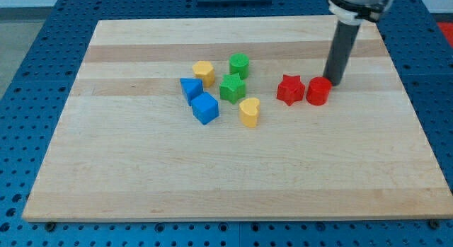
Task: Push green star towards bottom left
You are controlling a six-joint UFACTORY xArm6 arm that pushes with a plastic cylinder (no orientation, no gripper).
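Nearest the bottom edge of the worktop (233, 183) lie the blue cube (205, 108) and the yellow heart (249, 112), with the blue triangular block (190, 88) just beyond the cube. The green star (231, 88) sits a little above centre, ringed closely by these, the yellow hexagonal block (204, 72) and the green cylinder (239, 65) behind it. My tip (333, 83) stands off towards the right edge, just behind the red cylinder (318, 92), with the red star (290, 90) between it and the green one. There is no gripper here, only the bare rod, holding nothing. To push well, I judge the tip should circle past the reds to the star's upper-right side, then drive diagonally; the blue cube lies in that path and may be shoved along. Count: two green, two red, two blue, two yellow, eight blocks in all.
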